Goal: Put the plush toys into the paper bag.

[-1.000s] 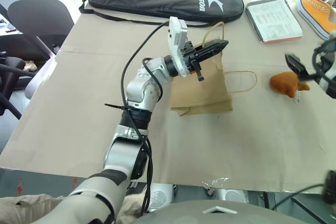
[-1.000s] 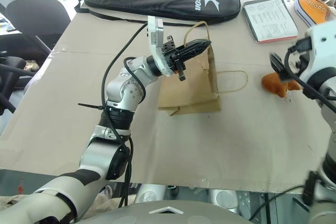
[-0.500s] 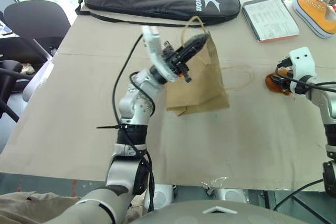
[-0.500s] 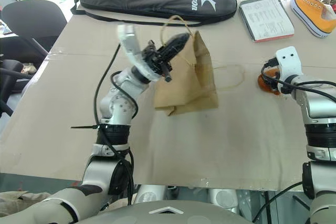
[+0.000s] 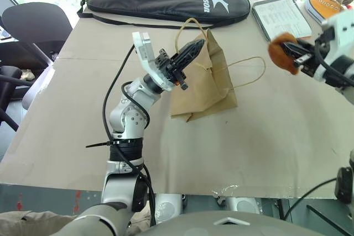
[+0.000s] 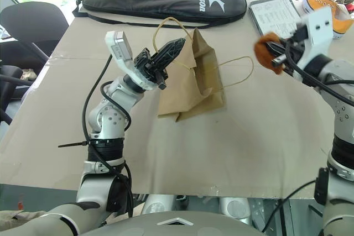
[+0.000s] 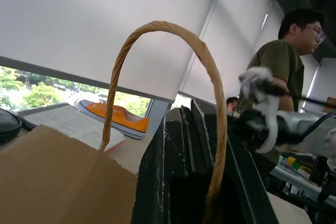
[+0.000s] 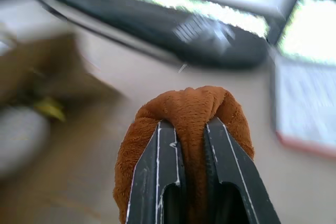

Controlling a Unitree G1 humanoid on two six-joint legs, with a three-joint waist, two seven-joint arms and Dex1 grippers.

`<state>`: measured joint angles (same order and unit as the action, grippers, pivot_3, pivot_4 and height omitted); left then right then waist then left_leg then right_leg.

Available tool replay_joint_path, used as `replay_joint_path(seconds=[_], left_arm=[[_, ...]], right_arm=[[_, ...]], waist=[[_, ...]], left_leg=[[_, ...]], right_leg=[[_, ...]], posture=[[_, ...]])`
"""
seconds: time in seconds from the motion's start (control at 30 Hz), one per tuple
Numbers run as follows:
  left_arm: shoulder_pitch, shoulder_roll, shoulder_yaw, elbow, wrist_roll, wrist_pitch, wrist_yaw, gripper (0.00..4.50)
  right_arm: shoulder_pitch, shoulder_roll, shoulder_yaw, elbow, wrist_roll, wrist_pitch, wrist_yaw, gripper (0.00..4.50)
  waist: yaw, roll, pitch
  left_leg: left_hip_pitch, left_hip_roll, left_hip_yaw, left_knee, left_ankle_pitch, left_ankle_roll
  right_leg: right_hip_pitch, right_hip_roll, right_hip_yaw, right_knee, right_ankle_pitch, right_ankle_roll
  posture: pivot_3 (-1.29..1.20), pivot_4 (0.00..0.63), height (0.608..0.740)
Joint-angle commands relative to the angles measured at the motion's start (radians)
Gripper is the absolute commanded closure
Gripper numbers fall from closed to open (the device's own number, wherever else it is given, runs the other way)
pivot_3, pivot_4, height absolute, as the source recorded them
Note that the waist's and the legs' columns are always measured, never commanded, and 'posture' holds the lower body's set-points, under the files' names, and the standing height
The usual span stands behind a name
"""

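The brown paper bag [image 5: 204,81] lies on the table's middle with its top edge lifted. My left gripper [image 5: 191,51] is shut on one twine handle [image 7: 157,24], which arches over its fingers. The bag's other handle [image 5: 249,73] trails off to the right. An orange-brown plush toy [image 5: 279,51] hangs in the air to the right of the bag, above the table. My right gripper [image 5: 293,53] is shut on it, and the plush toy [image 8: 184,114] bulges out around both fingers.
A long black racket case [image 5: 166,4] lies along the table's far edge. A clipboard with paper [image 5: 282,17] and an orange sneaker [image 5: 326,6] sit at the far right. A black chair [image 5: 36,23] stands at the left. A person [image 7: 289,51] stands beyond the table.
My right gripper has shut on the orange-brown plush toy, lifted it off the table and carried it left toward the bag. My left gripper has drawn the bag's top slightly left.
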<state>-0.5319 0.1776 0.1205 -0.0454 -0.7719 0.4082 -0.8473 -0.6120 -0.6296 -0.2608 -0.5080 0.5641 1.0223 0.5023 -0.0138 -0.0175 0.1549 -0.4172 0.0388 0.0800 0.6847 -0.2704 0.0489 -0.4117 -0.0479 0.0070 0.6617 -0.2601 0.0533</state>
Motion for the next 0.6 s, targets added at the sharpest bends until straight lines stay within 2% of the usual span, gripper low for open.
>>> replay_joint_path(seconds=[0.03,0.17,0.33,0.43,0.47,0.57,0.6], left_arm=[[-0.008,0.017,0.024,-0.060,-0.040,0.016,0.010,4.50],[0.007,0.035,0.032,-0.091,-0.063,0.046,0.028,4.50],[0.047,0.063,0.063,-0.140,-0.087,0.071,0.060,4.50],[0.077,0.076,0.067,-0.170,-0.088,0.071,0.076,4.50],[0.087,0.079,0.067,-0.180,-0.089,0.071,0.081,4.50],[0.115,0.086,0.075,-0.199,-0.087,0.066,0.095,4.50],[0.122,0.088,0.075,-0.201,-0.086,0.064,0.096,4.50]], right_arm=[[-0.025,-0.010,0.123,-0.059,-0.020,-0.006,-0.012,4.44],[-0.063,-0.007,0.321,-0.005,-0.097,-0.081,0.031,4.44],[-0.113,-0.006,0.498,0.108,-0.166,-0.157,0.135,4.44],[-0.148,0.028,0.512,0.131,-0.145,-0.191,0.197,3.33],[-0.159,0.034,0.517,0.135,-0.154,-0.198,0.201,3.14],[-0.166,0.007,0.521,0.129,-0.177,-0.208,0.236,1.68],[-0.164,-0.001,0.515,0.125,-0.178,-0.208,0.244,1.68]], waist=[[0.002,0.000,0.000],[0.005,-0.001,0.000],[0.002,-0.001,0.000],[0.001,-0.001,0.000],[0.000,-0.001,0.000],[0.003,-0.001,0.000],[0.005,-0.001,0.000]], left_leg=[[0.000,0.000,0.000,0.000,0.000,0.000],[-0.001,-0.002,0.001,0.000,0.000,0.000],[-0.001,-0.001,0.000,0.000,0.000,0.000],[-0.001,-0.001,0.000,0.000,0.000,0.000],[-0.001,-0.001,0.000,0.000,0.000,0.000],[-0.001,-0.001,0.000,0.000,0.000,0.000],[-0.001,-0.001,0.000,0.000,0.000,0.000]], right_leg=[[0.000,0.000,0.000,0.000,0.000,0.000],[0.000,-0.002,0.000,-0.001,0.000,0.000],[0.000,-0.002,-0.001,-0.001,0.000,0.000],[0.000,-0.002,-0.001,-0.001,0.000,0.000],[0.000,-0.002,-0.001,-0.001,0.000,0.000],[0.000,-0.002,-0.001,-0.001,0.000,0.000],[0.000,-0.003,-0.002,-0.001,0.000,0.000]], posture=[[0.00,0.150,0.740],[0.00,0.150,0.740],[0.00,0.150,0.740],[0.00,0.150,0.740],[0.00,0.150,0.740],[0.00,0.150,0.740],[0.00,0.150,0.740]])
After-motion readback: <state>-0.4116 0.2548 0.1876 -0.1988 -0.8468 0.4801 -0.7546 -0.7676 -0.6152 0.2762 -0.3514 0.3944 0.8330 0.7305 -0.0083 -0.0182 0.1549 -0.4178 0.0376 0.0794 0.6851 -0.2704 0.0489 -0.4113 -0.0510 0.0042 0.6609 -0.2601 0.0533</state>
